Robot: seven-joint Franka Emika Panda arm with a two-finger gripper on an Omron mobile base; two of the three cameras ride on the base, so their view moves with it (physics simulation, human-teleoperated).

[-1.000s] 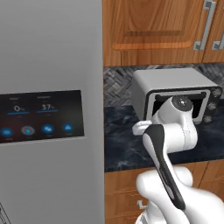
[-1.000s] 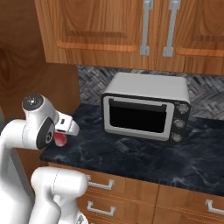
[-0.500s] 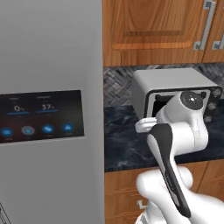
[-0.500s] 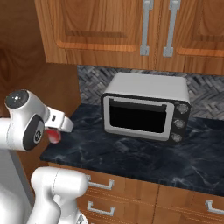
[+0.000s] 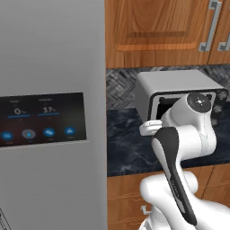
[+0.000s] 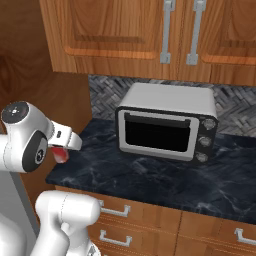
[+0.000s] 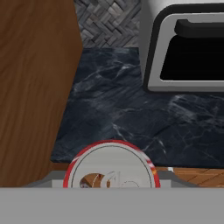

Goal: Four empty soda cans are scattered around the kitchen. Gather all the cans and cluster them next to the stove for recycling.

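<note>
The gripper [image 6: 61,150] is clamped on a red soda can [image 7: 110,165]; in the hand view the can's silvery top with its pull tab sits at the bottom centre, and the gripper's grey fingers show as a bar in front of it, covering its lower part. In the right base view the soda can appears as a small red patch just below the white hand, held in the air at the left front corner of the countertop [image 6: 165,185] and clear of its surface. The hand view looks down past the can at the dark marbled countertop, whose front edge runs just beyond the can's rim. To the left of the can stands a tall brown wooden side panel [image 7: 35,87] that closes off the left end of the countertop. On the countertop, well apart from the can, sits the silver toaster oven [image 6: 167,127] with a dark glass door and three round knobs down its right side. Behind it is a grey herringbone backsplash [image 6: 102,97]. Wooden upper cabinets [image 6: 150,35] with silver handles hang above, and wooden drawers [image 6: 130,225] sit below the countertop. In the left base view a grey refrigerator [image 5: 49,112] with a dark display panel stands left of the arm.
</note>
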